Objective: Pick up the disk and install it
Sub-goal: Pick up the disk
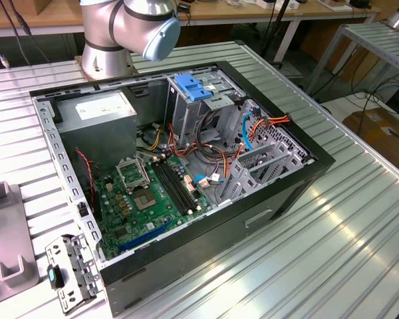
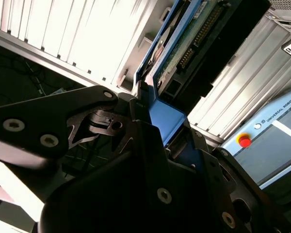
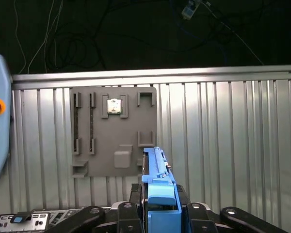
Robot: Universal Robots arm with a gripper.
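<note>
As it stands, done: pickup; gripper (image 3: pixel 160 201) jaws closed on disk (image 3: pixel 154 165).
Left: install; cage (image 1: pixel 185 123) at 12 o'clock in PC case (image 1: pixel 186 266).

The disk (image 2: pixel 203 34) is a flat, dark rectangular drive set in a bright blue plastic carrier. It is clamped in the tool (image 2: pixel 169 133), gripped at its blue end, with the rest of its body reaching out beyond the fingers. In the second wrist view its broad face shows a greenish circuit board with a row of connector pins, blue rails running along the long sides and a dark casing beside them. In the first wrist view the disk (image 3: pixel 157 170) appears edge-on as a narrow blue strip with a blocky blue cap nearest the camera, held off the ribbed metal bench (image 3: pixel 233 145) seen behind it.
</note>
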